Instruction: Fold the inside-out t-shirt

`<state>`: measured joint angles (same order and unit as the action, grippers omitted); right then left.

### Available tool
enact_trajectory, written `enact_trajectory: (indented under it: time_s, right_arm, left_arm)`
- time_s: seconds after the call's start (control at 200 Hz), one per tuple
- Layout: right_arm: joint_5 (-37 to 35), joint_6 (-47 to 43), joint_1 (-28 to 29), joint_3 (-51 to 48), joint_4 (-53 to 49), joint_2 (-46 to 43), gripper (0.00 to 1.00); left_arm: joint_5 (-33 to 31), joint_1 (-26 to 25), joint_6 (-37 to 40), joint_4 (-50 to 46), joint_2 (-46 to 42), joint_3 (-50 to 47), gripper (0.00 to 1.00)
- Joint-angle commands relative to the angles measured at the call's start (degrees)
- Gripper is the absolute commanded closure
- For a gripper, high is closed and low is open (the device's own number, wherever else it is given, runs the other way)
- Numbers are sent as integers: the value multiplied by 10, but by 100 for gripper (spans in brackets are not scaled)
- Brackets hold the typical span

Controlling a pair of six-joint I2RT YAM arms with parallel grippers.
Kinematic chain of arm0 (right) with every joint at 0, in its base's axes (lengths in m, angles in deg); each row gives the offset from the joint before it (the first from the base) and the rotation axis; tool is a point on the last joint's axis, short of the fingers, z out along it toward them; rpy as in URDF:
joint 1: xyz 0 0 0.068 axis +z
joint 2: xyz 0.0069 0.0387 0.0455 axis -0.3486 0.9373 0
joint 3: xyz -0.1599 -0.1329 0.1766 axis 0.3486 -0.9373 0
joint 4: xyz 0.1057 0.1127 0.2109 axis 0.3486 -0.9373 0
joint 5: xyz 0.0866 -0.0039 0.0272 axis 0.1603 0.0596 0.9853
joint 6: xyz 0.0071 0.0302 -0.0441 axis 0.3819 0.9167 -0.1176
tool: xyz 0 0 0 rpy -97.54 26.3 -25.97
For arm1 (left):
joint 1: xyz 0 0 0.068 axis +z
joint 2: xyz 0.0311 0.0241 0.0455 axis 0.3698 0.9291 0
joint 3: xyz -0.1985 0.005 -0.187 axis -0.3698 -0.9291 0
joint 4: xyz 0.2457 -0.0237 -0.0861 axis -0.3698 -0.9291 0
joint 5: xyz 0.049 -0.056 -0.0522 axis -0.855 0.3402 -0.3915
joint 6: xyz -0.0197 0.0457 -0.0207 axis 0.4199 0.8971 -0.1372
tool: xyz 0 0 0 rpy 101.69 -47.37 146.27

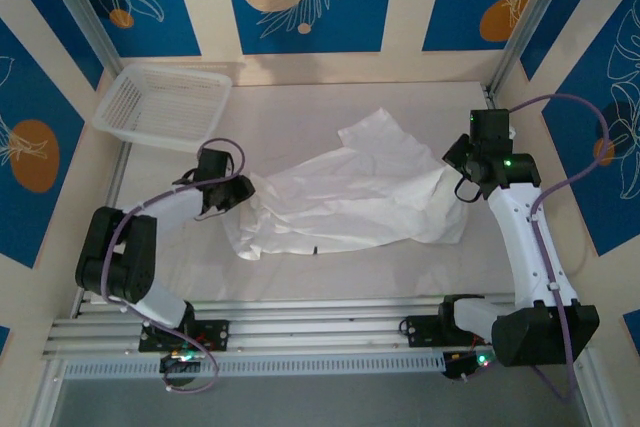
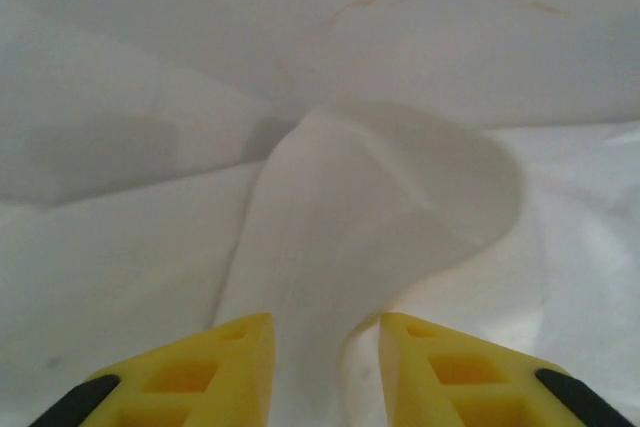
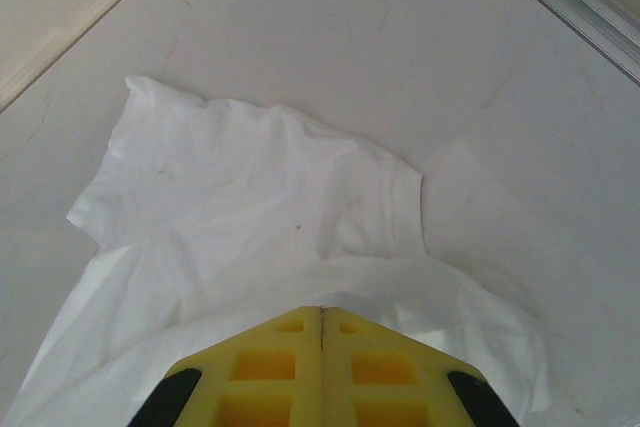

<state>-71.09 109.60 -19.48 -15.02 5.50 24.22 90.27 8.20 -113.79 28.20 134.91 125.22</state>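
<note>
Flattening, judging by the crumpled lie, is being worked at rather than folding proper. The inside-out t-shirt [image 1: 350, 197] is lying in a wrinkled heap across the middle of the table [image 1: 300, 107], with one sleeve being shown spread flat in the right wrist view. The left gripper [image 1: 222, 195] is being held at the shirt's left edge, jaws spread, with a raised ridge of cloth running between them; pad contact cannot be told. The right gripper [image 1: 458, 159] is being held pressed together, pinching nothing, above the shirt's right end. Fresh holds on opposite edges are probably being called for next, so the cloth can be drawn taut.
</note>
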Motion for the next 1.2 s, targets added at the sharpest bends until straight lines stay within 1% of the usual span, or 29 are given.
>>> enact_trajectory:
  time_s: [0.0,0.195,0.285,0.35,0.445,0.54,0.66,0.72,0.8,0.905,0.915,0.975,1.055,1.135,1.19]
  right_arm:
    - [8,2,5,1,1,-6,100]
    - [3,2,9,6,-5,-9,100]
    - [-2,2,10,10,-7,-9,100]
    - [-3,3,12,10,-8,-7,100]
    - [-2,8,14,11,-7,-5,100]
    - [-1,10,17,11,-7,-3,100]
    - [-5,11,19,11,-7,-2,100]
    - [-5,11,19,10,-6,0,100]
    - [-4,11,20,10,-8,3,100]
    - [-6,13,21,13,-13,4,100]
    - [-6,14,21,14,-13,4,100]
    - [-5,16,22,26,-17,3,100]
    - [-5,15,23,67,-25,4,100]
    - [-5,9,23,144,-34,14,100]
    - [-8,3,23,223,-44,27,100]
  left_arm:
    - [54,8,0,96,23,-3,67]
    - [68,19,-7,126,53,-2,68]
    - [71,22,-9,128,50,-5,77]
    - [66,23,-6,123,43,-8,81]
    - [72,23,-2,124,40,-16,81]
    - [76,23,0,130,31,-35,77]
    - [65,23,3,131,21,-55,75]
    - [65,22,2,133,24,-59,76]
    - [71,23,-4,142,30,-61,83]
    - [70,22,-12,146,24,-62,100]
    - [69,23,-12,146,22,-62,100]
    - [70,25,-12,138,1,-55,100]
    - [71,28,-4,93,-54,-25,100]
    - [54,34,21,18,-130,42,100]
    - [32,38,45,-45,-180,111,100]
